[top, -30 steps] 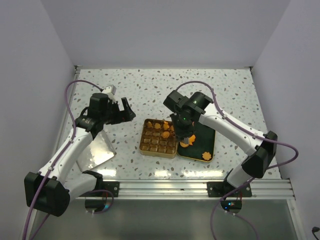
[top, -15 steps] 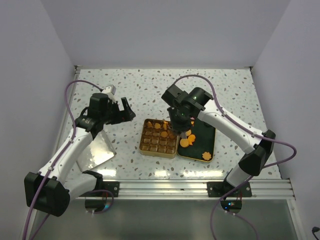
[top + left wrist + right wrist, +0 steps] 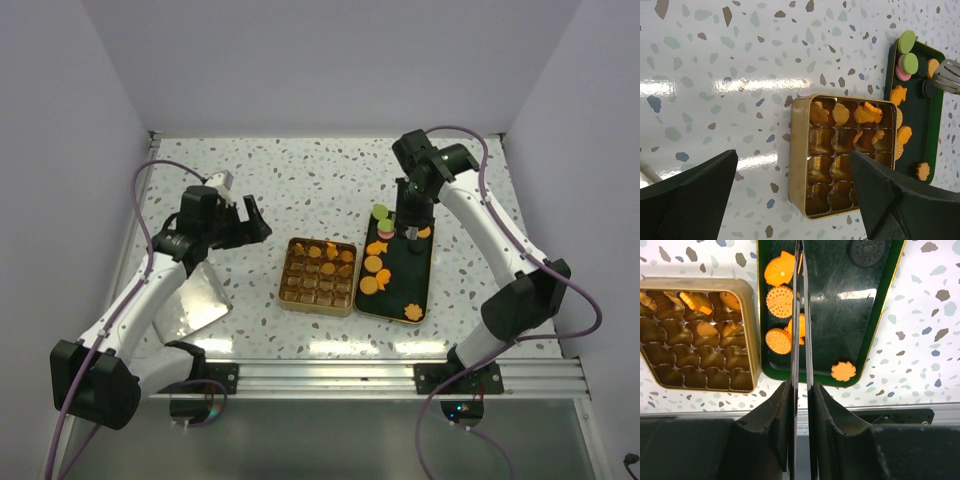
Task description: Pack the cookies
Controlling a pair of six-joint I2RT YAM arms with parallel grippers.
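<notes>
My left gripper [image 3: 252,222] hangs over the left part of the worktop [image 3: 300,170], well clear of everything, its jaws spread as wide as they go and holding nothing. My right gripper [image 3: 411,234] points down over the far end of the dark green tray [image 3: 418,280]. Its thin fingers [image 3: 795,315] are drawn almost together with only a narrow slit between them, and I can make out nothing pinched in that slit. The tips do not touch the tray. The tray lies toward the near edge of the worktop, right of centre, with its long side against the gold tin [image 3: 290,297] to its left. The cookies [image 3: 374,264] are split between the two. In the tin's grid they fill the far row of compartments [image 3: 841,114], with a couple more in the next row toward the tray. On the tray, a fish-shaped one [image 3: 898,94] and two round ones [image 3: 779,301] lie along the side next to the tin, and a flower-shaped one [image 3: 843,371] lies at the near end. One more [image 3: 933,67] sits at the far end, just beside my right fingers. A dark round biscuit [image 3: 927,89] lies near that gripper too, and green and pink discs [image 3: 910,62] are stacked at the tray's far left corner. A shiny metal plate [image 3: 200,300] lies by the near left corner of the worktop.
</notes>
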